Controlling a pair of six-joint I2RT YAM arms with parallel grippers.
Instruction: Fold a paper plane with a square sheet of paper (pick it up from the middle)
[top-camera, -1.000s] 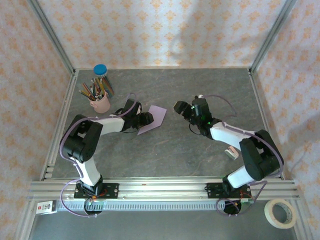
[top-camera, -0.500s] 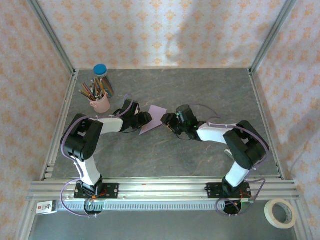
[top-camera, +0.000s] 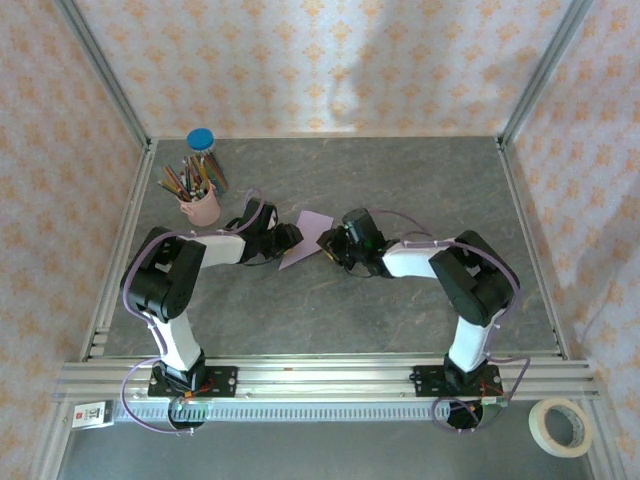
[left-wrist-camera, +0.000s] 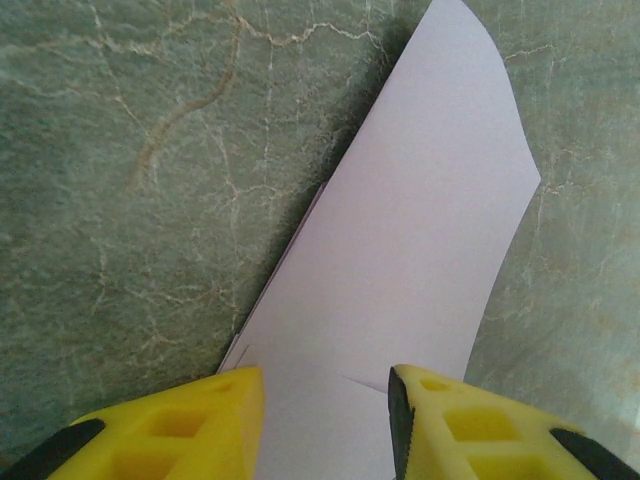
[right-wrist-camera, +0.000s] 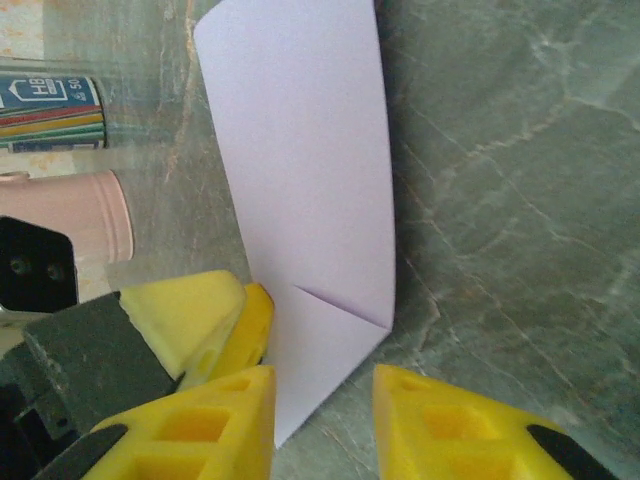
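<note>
The sheet of paper (top-camera: 310, 236) lies folded on the grey table, a pale lilac strip with a slanted crease near one end. My left gripper (top-camera: 291, 238) sits at its left edge. In the left wrist view the paper (left-wrist-camera: 420, 220) runs flat between the yellow fingers (left-wrist-camera: 200, 425), which stand apart; that gripper (left-wrist-camera: 325, 420) is partly closed. My right gripper (top-camera: 331, 243) is at the sheet's right end. In the right wrist view the pointed end of the paper (right-wrist-camera: 300, 180) lies in the gap of the open gripper (right-wrist-camera: 325, 425), with the left gripper's fingers (right-wrist-camera: 195, 315) close beside it.
A pink cup (top-camera: 203, 208) full of pencils stands left of the paper, with a blue-lidded tube (top-camera: 201, 140) behind it. A roll of tape (top-camera: 561, 426) lies outside the frame at the near right. Metal posts and patterned walls border the table.
The right arm has swung left from the table's middle to the paper's right end, and its jaws have narrowed. The left gripper stayed at the paper, its jaws a little narrower.
</note>
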